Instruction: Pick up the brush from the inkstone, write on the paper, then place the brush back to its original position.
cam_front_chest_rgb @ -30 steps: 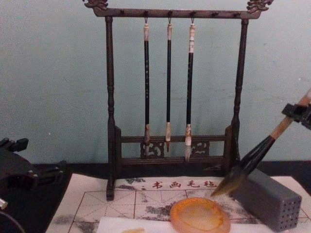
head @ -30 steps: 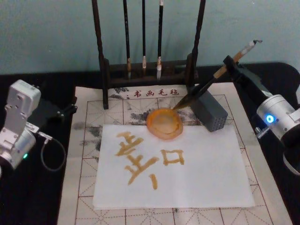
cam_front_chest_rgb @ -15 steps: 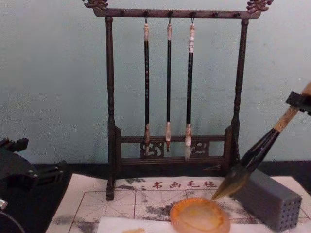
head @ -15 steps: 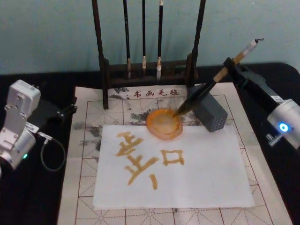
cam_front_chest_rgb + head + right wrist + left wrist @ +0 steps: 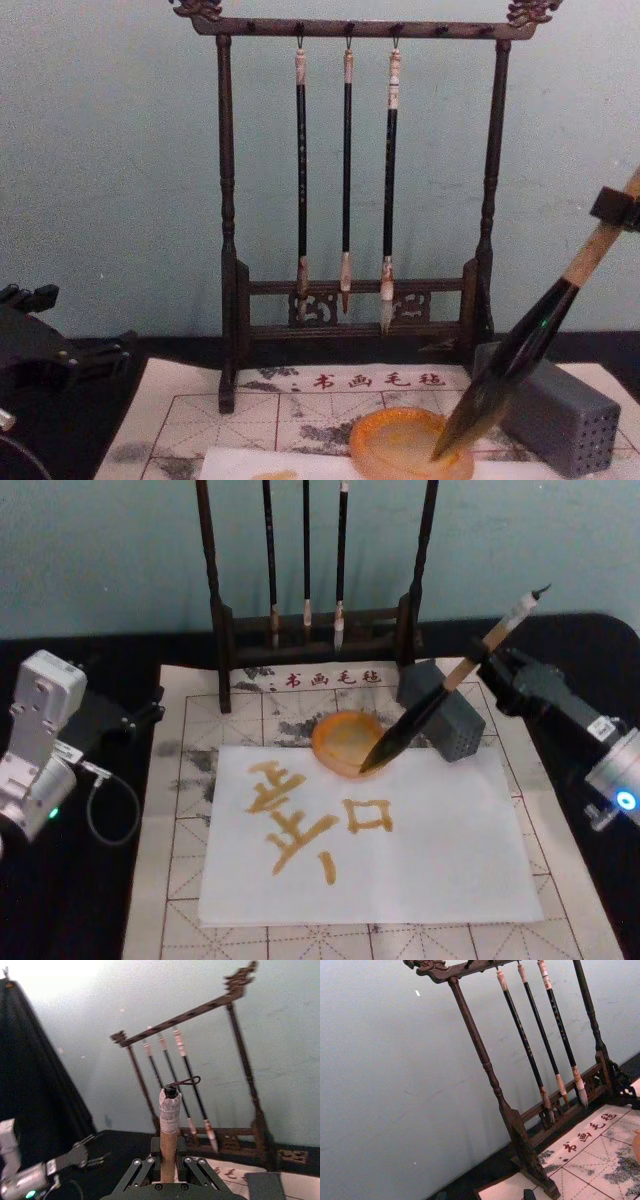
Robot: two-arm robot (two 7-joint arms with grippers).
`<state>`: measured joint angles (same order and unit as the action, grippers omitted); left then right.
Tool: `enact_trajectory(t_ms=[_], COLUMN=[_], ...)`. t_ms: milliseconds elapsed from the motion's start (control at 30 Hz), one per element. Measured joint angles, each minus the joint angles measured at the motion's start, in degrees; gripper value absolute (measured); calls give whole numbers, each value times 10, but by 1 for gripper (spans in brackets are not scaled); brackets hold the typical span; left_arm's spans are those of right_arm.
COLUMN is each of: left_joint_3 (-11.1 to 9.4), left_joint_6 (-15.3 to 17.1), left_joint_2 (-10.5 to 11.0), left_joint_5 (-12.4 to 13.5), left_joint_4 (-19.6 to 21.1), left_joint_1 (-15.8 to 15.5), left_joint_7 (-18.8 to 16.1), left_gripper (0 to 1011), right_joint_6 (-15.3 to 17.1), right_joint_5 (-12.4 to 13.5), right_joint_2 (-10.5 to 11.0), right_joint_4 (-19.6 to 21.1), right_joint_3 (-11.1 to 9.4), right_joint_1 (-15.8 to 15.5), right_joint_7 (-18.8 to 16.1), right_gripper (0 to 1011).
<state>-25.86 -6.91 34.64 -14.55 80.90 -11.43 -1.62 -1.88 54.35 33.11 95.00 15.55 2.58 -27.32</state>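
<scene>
My right gripper [image 5: 487,663] is shut on the brush [image 5: 425,707], gripping its tan handle [image 5: 168,1132] partway up. The brush slants down to the left. Its dark tuft [image 5: 470,420] reaches the front right rim of the orange inkstone [image 5: 340,738], and I cannot tell whether it touches. In the chest view the gripper [image 5: 620,208] shows at the right edge, above the inkstone [image 5: 400,445]. The white paper [image 5: 440,850] lies in front of the dish with amber strokes on it. My left gripper [image 5: 135,718] stays parked at the far left.
A dark wooden rack [image 5: 318,630] with three thin hanging brushes [image 5: 346,170] stands behind the dish. A grey block with small holes [image 5: 455,725] sits right of the inkstone, under the brush shaft. The cream gridded mat [image 5: 170,880] lies under the paper.
My right gripper has come forward and a little higher with the brush. The tuft has moved from behind the inkstone's back right edge to its front right rim. The left arm has not moved.
</scene>
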Motion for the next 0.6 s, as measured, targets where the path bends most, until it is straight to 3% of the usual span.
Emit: enact_trajectory(t_ms=[600], left_joint_3=[0], left_joint_6=[0], left_joint_2=[0], left_joint_5=[0], left_joint_4=[0], left_joint_1=[0], left_joint_7=[0], left_gripper=[1001], right_joint_6=[-48], right_joint_5=[-58], right_joint_2=[5], right_joint_4=[7], right_joint_3=[30], right_joint_1=[-15], right_joint_7=[-64], right_gripper=[195])
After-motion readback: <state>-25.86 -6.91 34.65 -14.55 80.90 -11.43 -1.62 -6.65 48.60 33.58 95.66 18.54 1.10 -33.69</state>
